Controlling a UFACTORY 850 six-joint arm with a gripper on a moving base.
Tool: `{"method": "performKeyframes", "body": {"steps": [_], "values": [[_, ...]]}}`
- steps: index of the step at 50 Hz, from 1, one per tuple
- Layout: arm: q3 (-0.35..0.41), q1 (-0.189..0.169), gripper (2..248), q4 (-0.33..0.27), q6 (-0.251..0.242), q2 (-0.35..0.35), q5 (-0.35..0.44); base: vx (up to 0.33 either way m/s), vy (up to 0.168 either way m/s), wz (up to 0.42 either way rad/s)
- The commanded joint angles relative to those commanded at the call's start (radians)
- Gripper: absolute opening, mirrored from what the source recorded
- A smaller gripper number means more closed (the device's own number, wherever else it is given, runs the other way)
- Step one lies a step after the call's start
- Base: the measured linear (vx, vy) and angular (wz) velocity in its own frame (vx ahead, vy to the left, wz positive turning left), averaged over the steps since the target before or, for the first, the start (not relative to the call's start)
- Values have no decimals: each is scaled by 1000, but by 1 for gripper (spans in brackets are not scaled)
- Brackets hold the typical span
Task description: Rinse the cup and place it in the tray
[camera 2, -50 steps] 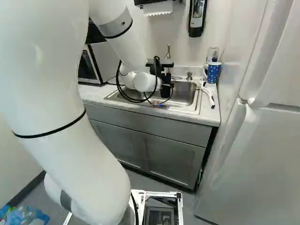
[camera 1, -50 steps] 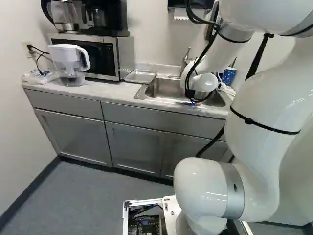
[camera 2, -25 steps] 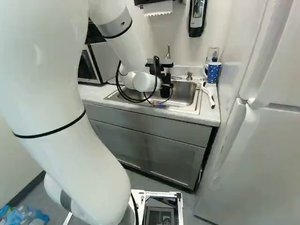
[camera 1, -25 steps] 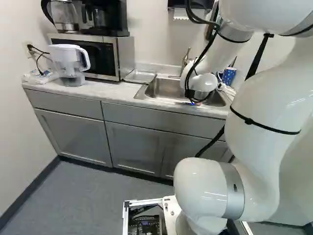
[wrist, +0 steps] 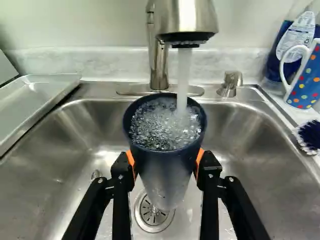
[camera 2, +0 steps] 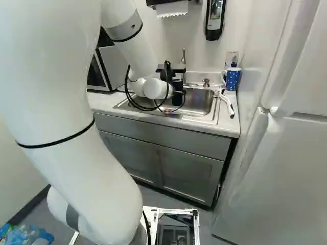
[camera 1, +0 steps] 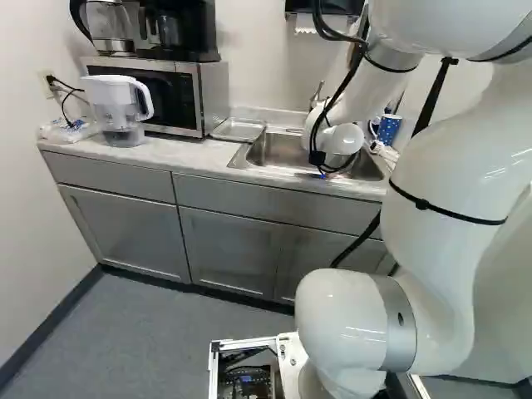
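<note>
Left base view: the white arm (camera 1: 432, 179) stands right of the middle and reaches over the sink (camera 1: 283, 150), set into a pale worktop (camera 1: 184, 153). The shallow tray (camera 1: 239, 130) lies on the worktop between the sink and the microwave (camera 1: 187, 98). White-topped pitcher (camera 1: 121, 108) in front of the microwave; coffee maker (camera 1: 179, 29) and glass kettle (camera 1: 109, 25) on top of it. Grey cabinets (camera 1: 229, 249) below.

Right base view: the end effector (camera 2: 177, 94) is over the sink, small and dark at this range, black cables (camera 2: 127, 94) looping beside the wrist. At the sink's far corner, near the wall, a blue mug (camera 2: 233, 78) with spots; a white-and-blue brush (camera 2: 228, 105) lies near the sink's side edge. White fridge (camera 2: 278, 173) beside the cabinets.

Wrist view: the end effector has the dark cup (wrist: 166, 167) clasped between its two fingers — orange pads (wrist: 130, 159) against opposite sides, below the rim. Cup is held open end up, above the sink floor, near the drain (wrist: 153, 215). A stream (wrist: 183, 82) from the faucet (wrist: 186, 19) falls straight into it; the water (wrist: 162, 127) inside is bubbly and close to the rim. The tray sits beside the sink, well apart from the cup.
</note>
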Motion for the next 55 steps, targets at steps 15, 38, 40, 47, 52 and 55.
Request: {"method": "performKeyframes", "body": {"steps": [15, 38, 40, 47, 52, 55], "values": [[-8, 47, 125, 0, 0, -7, 0, 0, 0, 0], [-4, 117, 125, 0, 0, -3, 0, 0, 0, 0], [-3, 123, 125, 0, 0, -3, 0, 0, 0, 0], [-3, 145, 125, 0, 0, -3, 0, 0, 0, 0], [-3, 160, 125, 0, 0, 1, 0, 0, 0, 0], [-4, 169, 125, 0, 0, 5, 0, 0, 0, 0]]}}
